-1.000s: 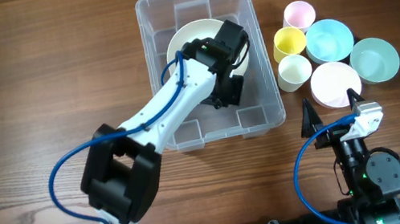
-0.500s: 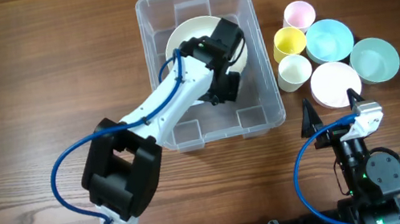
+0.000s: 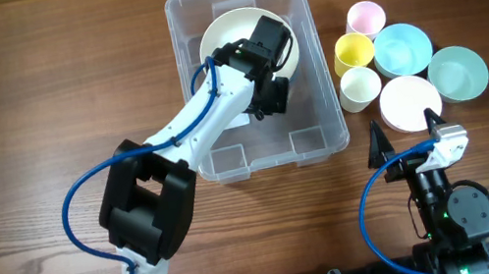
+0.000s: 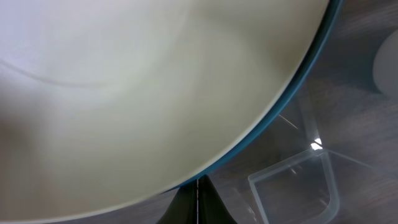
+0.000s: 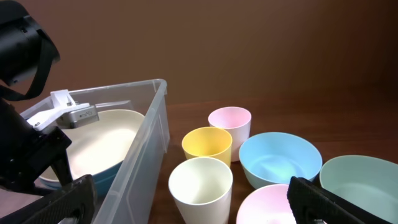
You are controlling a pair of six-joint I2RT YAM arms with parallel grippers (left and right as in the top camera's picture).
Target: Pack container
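Clear plastic frames the action: the container [image 3: 312, 111] sits at the far middle of the table [image 3: 38, 92], and the left arm reaches into its far half with a cream bowl [image 3: 228, 40]. The left gripper [image 5: 78, 113] is pinched on that bowl's rim, and the bowl's pale inside and teal edge fill most of the left wrist view. Whether the bowl's base is already on the container floor cannot be told from these views. The right gripper [image 3: 408, 130] is spread wide and holds nothing, parked at the near right, just beside a pink bowl [image 3: 409, 100]. To the right of the container wait a pink cup [image 3: 365, 16], a yellow cup [image 3: 353, 51], a cream cup [image 3: 359, 88], a blue bowl [image 3: 402, 48] and a green bowl [image 3: 458, 72], clustered together. The step in hand looks like setting the cream bowl down, with the task barely begun, since six pieces remain outside. Done well, the bowl goes down level until its base rests flat, clear of the far and right walls. The gripper should let go only then and lift straight up, so a finger does not hook the rim and tip the bowl. A spot tight to the far end would leave room for the cups, and the other bowls could nest inside.
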